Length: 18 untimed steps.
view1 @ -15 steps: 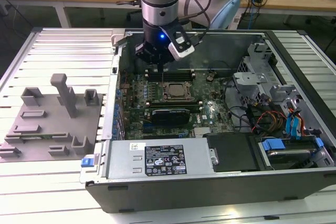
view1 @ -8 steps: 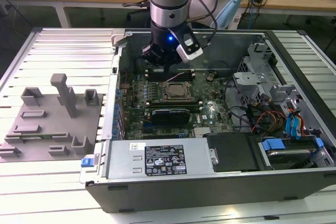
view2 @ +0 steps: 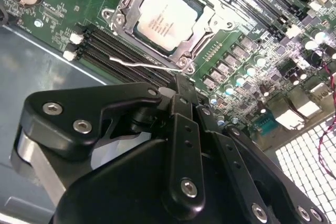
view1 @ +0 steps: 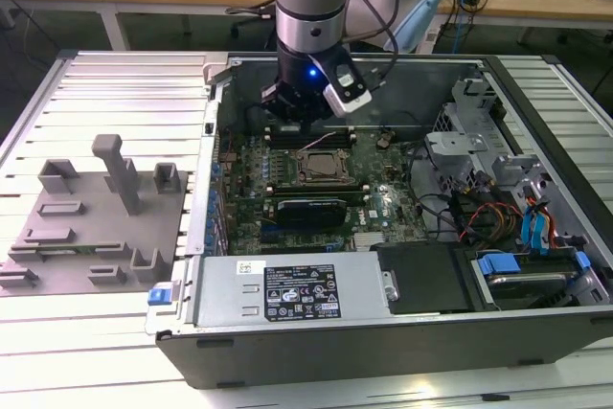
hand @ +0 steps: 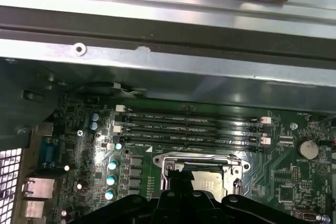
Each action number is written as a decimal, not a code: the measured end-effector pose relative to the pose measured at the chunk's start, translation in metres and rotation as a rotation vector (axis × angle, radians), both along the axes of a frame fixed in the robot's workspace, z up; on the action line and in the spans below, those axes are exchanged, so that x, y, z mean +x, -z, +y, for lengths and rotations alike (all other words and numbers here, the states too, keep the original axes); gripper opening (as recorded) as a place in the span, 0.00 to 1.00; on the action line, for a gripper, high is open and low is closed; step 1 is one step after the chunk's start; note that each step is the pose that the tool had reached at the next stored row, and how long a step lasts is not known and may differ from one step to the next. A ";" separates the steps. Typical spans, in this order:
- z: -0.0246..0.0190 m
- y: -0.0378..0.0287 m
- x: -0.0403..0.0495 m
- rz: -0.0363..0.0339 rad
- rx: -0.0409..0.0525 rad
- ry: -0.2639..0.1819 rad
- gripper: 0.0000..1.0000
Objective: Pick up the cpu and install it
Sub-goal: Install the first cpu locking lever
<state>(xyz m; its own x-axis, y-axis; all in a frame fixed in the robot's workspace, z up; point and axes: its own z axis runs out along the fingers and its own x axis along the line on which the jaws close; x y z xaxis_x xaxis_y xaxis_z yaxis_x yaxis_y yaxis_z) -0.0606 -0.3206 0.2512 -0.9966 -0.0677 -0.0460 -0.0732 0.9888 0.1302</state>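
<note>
Already the cpu [view2: 164, 18] sits in the socket frame [view2: 124, 10] on the motherboard [view2: 252, 51], in the upper middle of the second wrist view, its silvery top facing up and its edges looking flush with the frame, though seating cannot be confirmed from this angle. In the exterior view the socket lies at the centre of the frame inside the open computer case [view1: 316, 332], with the gripper [view1: 299, 107] hovering just above and behind it. In the second wrist view the gripper's black linkages fill the lower half of the frame, apart from the chip and holding nothing; whether the fingers are spread or pressed together I cannot tell. As a judgement, the chip is light, stiff and thin, with a smooth metal lid that is likely slippery and a delicate contact face underneath, so it is best taken by two opposite edges, kept level and never squeezed hard. The grey fixture blocks [view1: 96, 217] stand at the exterior view's left.
</note>
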 end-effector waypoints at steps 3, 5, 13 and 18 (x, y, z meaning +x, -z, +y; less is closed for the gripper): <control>-0.0005 0.0044 0.0008 0.0001 -0.0001 0.016 0.11; -0.0005 0.0065 0.0056 0.0001 -0.0002 0.020 0.11; 0.0045 0.0118 0.0236 0.0000 -0.0001 0.022 0.11; 0.0093 0.0147 0.0271 0.0000 0.0000 0.021 0.11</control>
<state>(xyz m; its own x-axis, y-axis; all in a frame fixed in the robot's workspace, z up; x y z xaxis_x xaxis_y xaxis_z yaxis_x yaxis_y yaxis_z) -0.0335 -0.3113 0.2365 -0.9979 -0.0463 -0.0460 -0.0520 0.9901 0.1302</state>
